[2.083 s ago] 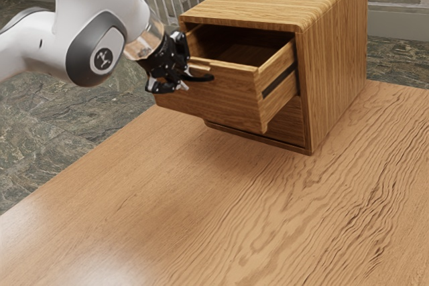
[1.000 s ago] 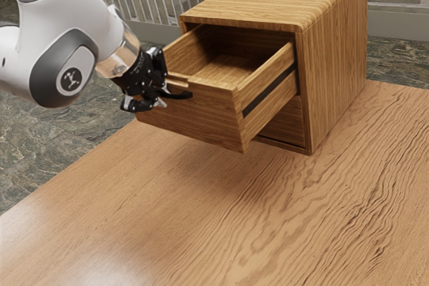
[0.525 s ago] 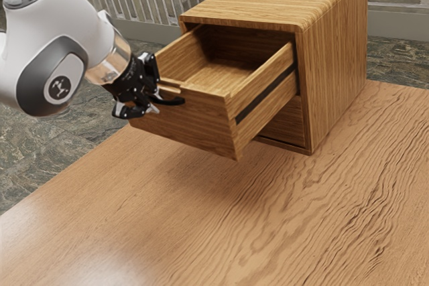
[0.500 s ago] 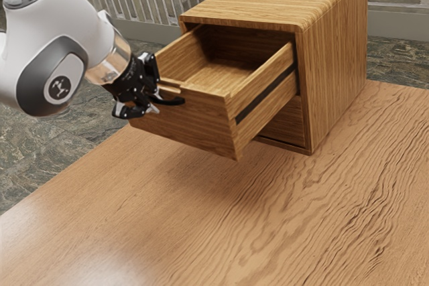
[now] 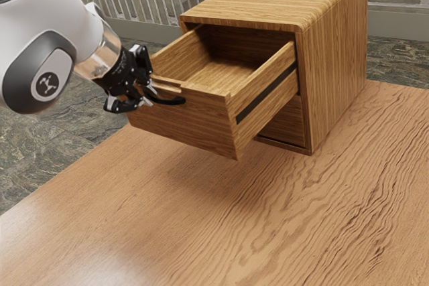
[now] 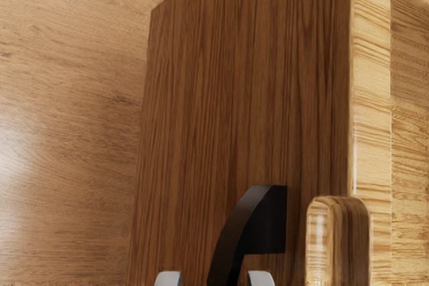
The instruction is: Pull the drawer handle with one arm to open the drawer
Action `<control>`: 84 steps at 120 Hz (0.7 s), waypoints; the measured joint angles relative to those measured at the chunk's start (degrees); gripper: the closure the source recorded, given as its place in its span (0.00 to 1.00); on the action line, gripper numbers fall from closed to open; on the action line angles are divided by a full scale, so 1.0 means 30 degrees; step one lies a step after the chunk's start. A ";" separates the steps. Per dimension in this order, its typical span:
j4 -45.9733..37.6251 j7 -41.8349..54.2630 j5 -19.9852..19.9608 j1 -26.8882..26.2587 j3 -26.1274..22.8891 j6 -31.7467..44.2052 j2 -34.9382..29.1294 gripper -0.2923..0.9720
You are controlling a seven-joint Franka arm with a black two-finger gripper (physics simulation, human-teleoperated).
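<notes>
Drawer (image 5: 201, 108) of grained light wood, well out, gripper (image 5: 143, 85) spread wide astride its black handle (image 5: 169, 100).

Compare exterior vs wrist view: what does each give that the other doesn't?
Exterior: cabinet, the pulled-out drawer and its inside, arm, hand at the handle. Wrist: close-up of where the handle's black bracket meets the drawer front. Both: drawer front, handle, table.
</notes>
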 joint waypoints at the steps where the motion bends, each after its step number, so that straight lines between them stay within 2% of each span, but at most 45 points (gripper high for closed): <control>1: 0.0004 0.0002 0.0002 -0.0005 0.0000 -0.0003 -0.0027 0.74; 25: 0.0110 0.0037 0.0140 -0.0226 -0.0006 -0.0054 -0.0835 0.73; 31: 0.0752 0.0050 0.0165 -0.0257 -0.0022 -0.0383 -0.0928 0.67; 37: 0.3928 0.0063 -0.0023 -0.0153 -0.0017 -0.2162 -0.0390 0.58; 43: 0.7373 0.0072 -0.0617 -0.0062 0.0260 -0.5050 0.0565 0.50; 49: 0.8795 0.0088 -0.1247 -0.0195 0.1253 -0.7926 0.0804 0.45; 56: 0.9101 0.0096 -0.1568 -0.1017 0.1952 -1.0584 0.0841 0.40; 63: 0.7972 0.0114 -0.1592 -0.1751 0.2117 -1.2380 0.0736 0.36; 71: 0.6656 0.0133 -0.1596 -0.2194 0.2191 -1.3399 0.0455 0.32; 84: 0.6132 0.0166 -0.1737 -0.2182 0.2234 -1.4436 0.0338 0.29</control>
